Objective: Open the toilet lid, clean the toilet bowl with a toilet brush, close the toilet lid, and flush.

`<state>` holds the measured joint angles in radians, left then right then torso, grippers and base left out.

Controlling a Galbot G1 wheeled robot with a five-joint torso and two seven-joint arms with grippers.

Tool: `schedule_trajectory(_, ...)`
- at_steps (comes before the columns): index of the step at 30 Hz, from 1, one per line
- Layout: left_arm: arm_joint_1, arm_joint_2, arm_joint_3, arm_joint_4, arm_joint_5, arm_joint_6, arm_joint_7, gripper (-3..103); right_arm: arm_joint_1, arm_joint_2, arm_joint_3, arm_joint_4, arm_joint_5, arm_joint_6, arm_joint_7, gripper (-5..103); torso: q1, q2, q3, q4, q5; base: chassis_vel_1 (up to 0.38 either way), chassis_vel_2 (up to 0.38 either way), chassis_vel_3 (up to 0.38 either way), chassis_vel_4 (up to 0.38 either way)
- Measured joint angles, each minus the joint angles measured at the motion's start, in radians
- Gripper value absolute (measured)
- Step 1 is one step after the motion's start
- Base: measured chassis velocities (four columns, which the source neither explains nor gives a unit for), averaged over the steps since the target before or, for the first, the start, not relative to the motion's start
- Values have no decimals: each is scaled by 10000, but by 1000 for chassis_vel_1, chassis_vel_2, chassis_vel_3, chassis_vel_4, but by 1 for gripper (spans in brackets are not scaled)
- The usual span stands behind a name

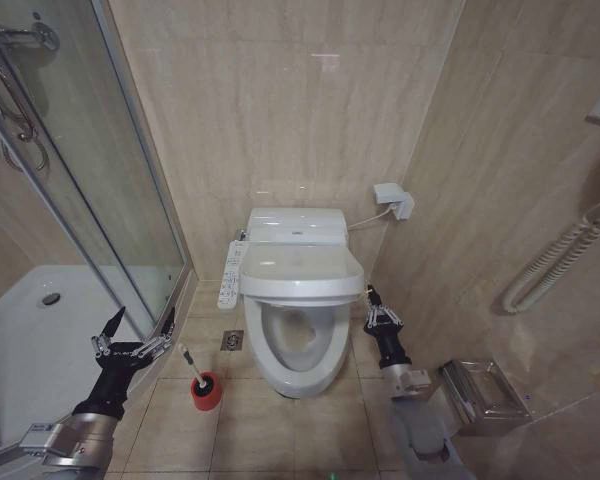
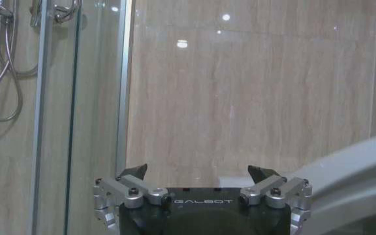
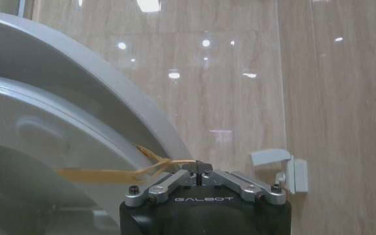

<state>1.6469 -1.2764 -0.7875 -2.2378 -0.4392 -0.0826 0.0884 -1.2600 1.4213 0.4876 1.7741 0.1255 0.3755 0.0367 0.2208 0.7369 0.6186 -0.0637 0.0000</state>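
**Toilet lid half raised, right gripper pulling its yellow strap**

The toilet lid (image 1: pixel 302 272) stands part-way up, tilted over the bowl (image 1: pixel 298 345) rather than flat on it or leaning back against the tank (image 1: pixel 297 225). Under it the seat ring (image 1: pixel 270 340) appears to be raised with it, off the bowl, whose hollow shows below the lid's front edge. The right gripper (image 1: pixel 379 311) sits just beside the lid's right edge, its fingers pressed together. In the right wrist view a thin yellow strap (image 3: pixel 119 172) runs from the lid's rim to the closed fingertips, so the gripper seems to be pinching that strap.

The step in hand, as I judge it, is the first one: opening the lid. The next move calls for carrying the strap on up and back in an arc about the hinge until the lid rests upright, without letting the thin strap slip from the pinch.

The left gripper (image 1: pixel 137 328) hangs low over the floor between the shower tray (image 1: pixel 20 340) and the brush, fingers spread wide and holding nothing. The toilet brush (image 1: pixel 192 368) stands untouched in its red cup (image 1: pixel 206 391) on the tiles, just left of the bowl.

Count: one toilet, one lid, one brush, one red cup, two grippers, one remote panel (image 1: pixel 232 274) at the toilet's left side, one floor drain (image 1: pixel 232 340).
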Motion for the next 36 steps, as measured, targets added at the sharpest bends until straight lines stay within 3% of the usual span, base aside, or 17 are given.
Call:
schedule_trajectory(12, 0, 0, 0, 0, 0, 0, 0, 100, 881, -190, -66, 272, 320, -581, 339, 1, 0, 0, 1, 1, -1, 0, 0, 0, 0)
schedule_trajectory(36, 0, 0, 0, 0, 0, 0, 0, 100, 2894, -2, -381, -830, 303, -857, 480, 1, -2, 0, 1, -9, -2, 0, 0, 0, 0)
